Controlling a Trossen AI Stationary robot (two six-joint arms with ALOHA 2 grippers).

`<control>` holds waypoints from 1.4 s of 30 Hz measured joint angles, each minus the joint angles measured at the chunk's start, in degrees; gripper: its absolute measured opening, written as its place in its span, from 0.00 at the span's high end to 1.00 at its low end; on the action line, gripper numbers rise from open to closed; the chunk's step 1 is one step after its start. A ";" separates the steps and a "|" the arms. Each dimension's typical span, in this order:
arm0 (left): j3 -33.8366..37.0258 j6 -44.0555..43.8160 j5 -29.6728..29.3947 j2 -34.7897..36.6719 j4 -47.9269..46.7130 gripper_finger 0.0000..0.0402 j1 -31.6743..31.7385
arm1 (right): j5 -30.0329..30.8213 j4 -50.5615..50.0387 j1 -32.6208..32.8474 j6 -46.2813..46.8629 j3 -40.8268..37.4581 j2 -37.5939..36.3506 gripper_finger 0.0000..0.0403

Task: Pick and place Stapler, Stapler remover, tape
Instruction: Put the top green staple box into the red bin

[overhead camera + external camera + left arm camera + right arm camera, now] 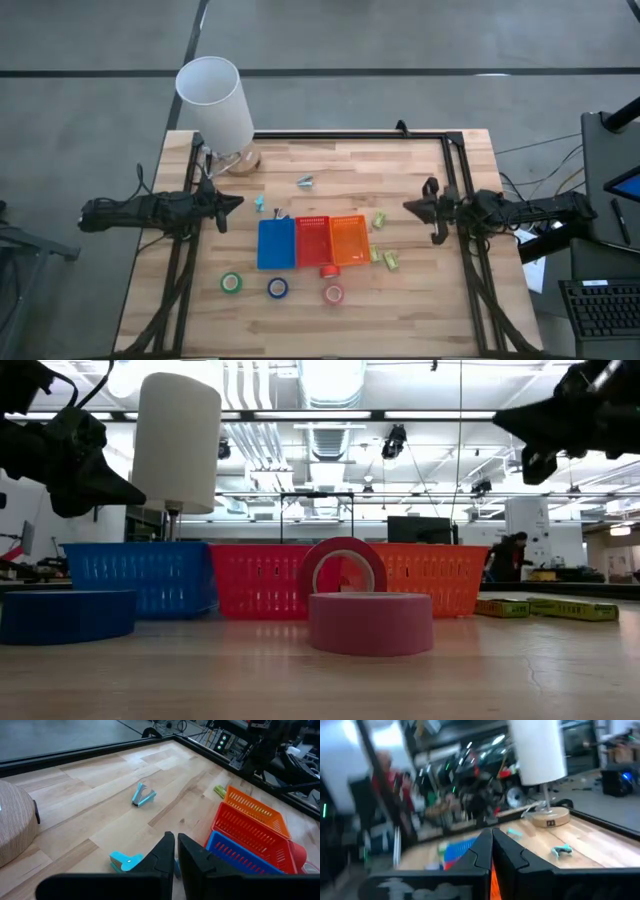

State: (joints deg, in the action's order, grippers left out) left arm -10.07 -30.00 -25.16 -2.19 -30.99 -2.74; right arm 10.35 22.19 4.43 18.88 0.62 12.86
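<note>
Left arm idle, right arm moving above the table point(420, 300), nothing gripped.
Lamp point(215, 100) stands at the far left corner; blue point(276, 243), red point(312, 241) and orange point(348, 240) baskets sit side by side mid-table. Left gripper point(232, 204) hovers at the left edge, right gripper point(412, 207) at the right edge, both with fingers pressed together and empty. Tape: green roll point(232, 283), blue roll point(278, 288), pink roll point(333, 294) in a row on the near side of the baskets, red roll point(329, 271) upright against the red basket. A staple remover point(305, 182) lies beyond the baskets, a small blue item point(259, 202) just beside the left gripper. Yellow-green blocks point(391, 261) lie right of the orange basket.
</note>
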 joint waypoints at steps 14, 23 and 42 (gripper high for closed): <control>0.00 0.00 -0.01 0.00 -0.01 0.94 -0.02 | 24.80 11.93 0.02 24.03 0.00 2.84 0.98; 0.00 0.00 -0.01 0.02 0.01 0.94 -0.01 | 23.83 9.42 0.06 39.87 4.11 15.39 0.98; 0.01 0.00 0.01 0.00 -0.03 0.94 -0.01 | 18.43 -58.06 -2.93 41.87 44.75 44.78 0.98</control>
State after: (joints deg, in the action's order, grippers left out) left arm -10.05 -30.00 -25.15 -2.19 -31.01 -2.75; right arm 28.78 -35.87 1.50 60.75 45.38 57.64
